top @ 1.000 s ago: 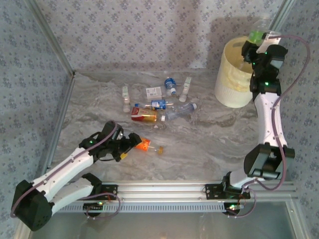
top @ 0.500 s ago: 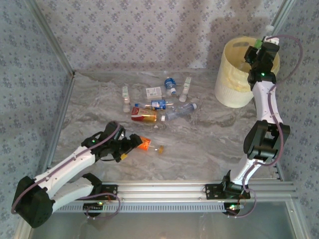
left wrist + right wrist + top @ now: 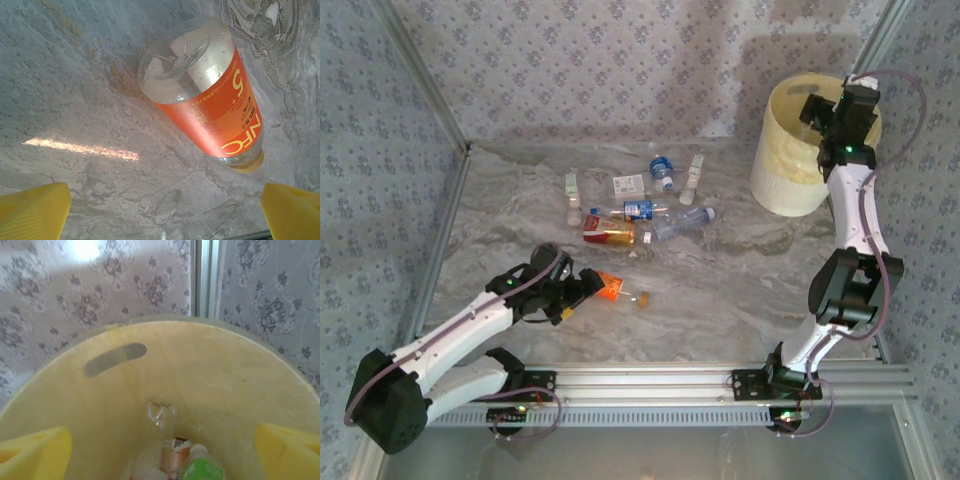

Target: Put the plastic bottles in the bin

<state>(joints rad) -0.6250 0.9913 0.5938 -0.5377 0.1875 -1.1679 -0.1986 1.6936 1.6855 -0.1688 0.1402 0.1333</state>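
Observation:
A clear bottle with an orange label (image 3: 610, 288) (image 3: 205, 100) lies on the marble table, just ahead of my open left gripper (image 3: 582, 298) (image 3: 165, 210), whose yellow pads are apart from it. Several more plastic bottles (image 3: 638, 210) lie clustered mid-table. My right gripper (image 3: 820, 108) (image 3: 162, 445) hangs open over the cream-yellow bin (image 3: 780, 150) (image 3: 225, 370), with nothing between its pads. Inside the bin lie a green-labelled bottle (image 3: 202, 471) and a clear bottle (image 3: 161, 417).
A small amber cap (image 3: 642, 299) is on the right end of the orange-labelled bottle. Patterned walls with metal corner posts (image 3: 430, 90) close in the table. An aluminium rail (image 3: 650, 380) runs along the near edge. The bin's handle slot (image 3: 115, 359) faces the right wrist camera.
My right gripper opened and the green-labelled bottle it held dropped into the bin; that arm lowered over the rim. My left gripper edged closer to the orange-labelled bottle.

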